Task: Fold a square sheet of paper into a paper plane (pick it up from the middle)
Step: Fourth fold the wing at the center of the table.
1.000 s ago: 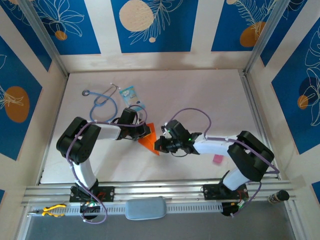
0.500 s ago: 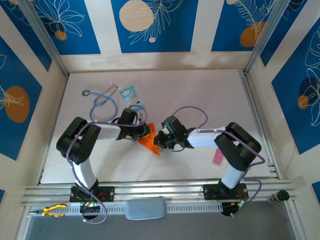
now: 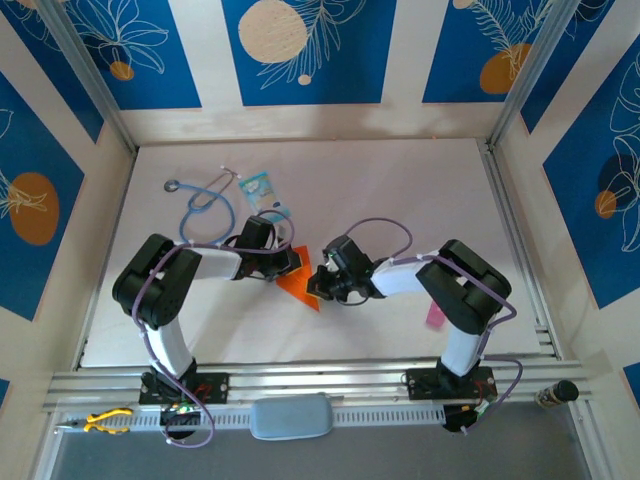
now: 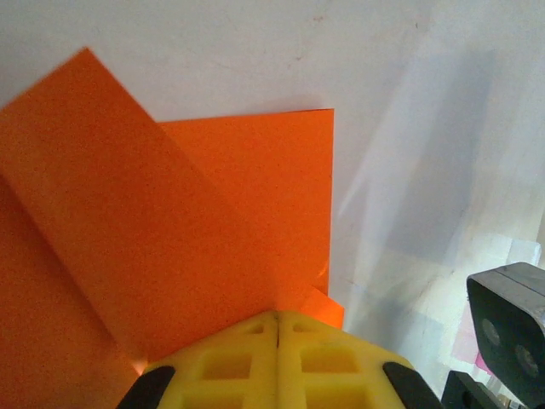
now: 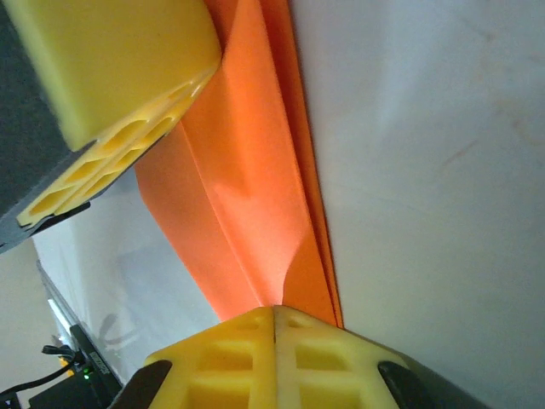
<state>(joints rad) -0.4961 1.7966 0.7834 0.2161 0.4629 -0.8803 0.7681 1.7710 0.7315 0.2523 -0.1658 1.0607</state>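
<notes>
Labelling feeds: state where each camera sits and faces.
Top external: above, behind the bases, looking down at the table; left arm, right arm show.
Left wrist: on its arm, looking past the left claw onto the orange paper.
Right wrist: on its arm, looking past the right claw along the paper.
All share the paper.

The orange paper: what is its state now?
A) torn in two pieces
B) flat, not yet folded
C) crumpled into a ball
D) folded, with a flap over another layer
D: the left wrist view shows a slanted flap lying over the rest of the orange paper.
</notes>
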